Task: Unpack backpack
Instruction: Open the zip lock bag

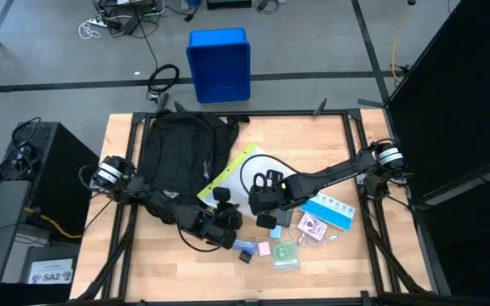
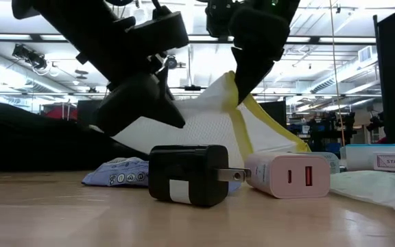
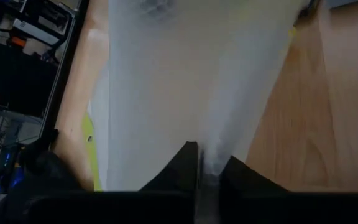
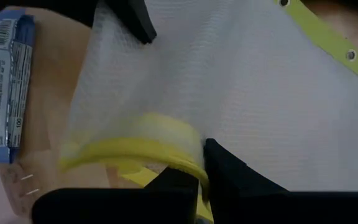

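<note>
The black backpack (image 1: 181, 157) lies on the table's left half. Beside its right side is a white mesh pouch with yellow trim (image 1: 236, 174), raised at its near end (image 2: 204, 116). My left gripper (image 1: 219, 208) is shut on the pouch's white mesh (image 3: 166, 93). My right gripper (image 1: 266, 200) is shut on its yellow edge (image 4: 135, 146). In the low view the left arm (image 2: 136, 89) stands left of the right arm (image 2: 252, 48). The pouch's far end rests on the table. My left gripper pinches the pouch's white mesh (image 3: 211, 163) between its two fingers, coming slanting down from the table's left. The mesh spreads away from the fingertips, held up off the table. My right gripper pinches the yellow-trimmed edge (image 4: 188, 158) of the pouch between its two fingers, slanting steeply down from the right. The trim bends over beside the fingers, and the pouch slopes down from the hold (image 2: 237, 96).
On the near table lie a black charger (image 2: 187, 175), a pink charger (image 2: 286, 175), a blue packet (image 2: 115, 171), a blue pill box (image 1: 328, 210), cards (image 1: 313, 228) and a green pouch (image 1: 286, 253). A blue crate (image 1: 219, 64) stands on the floor beyond the far edge.
</note>
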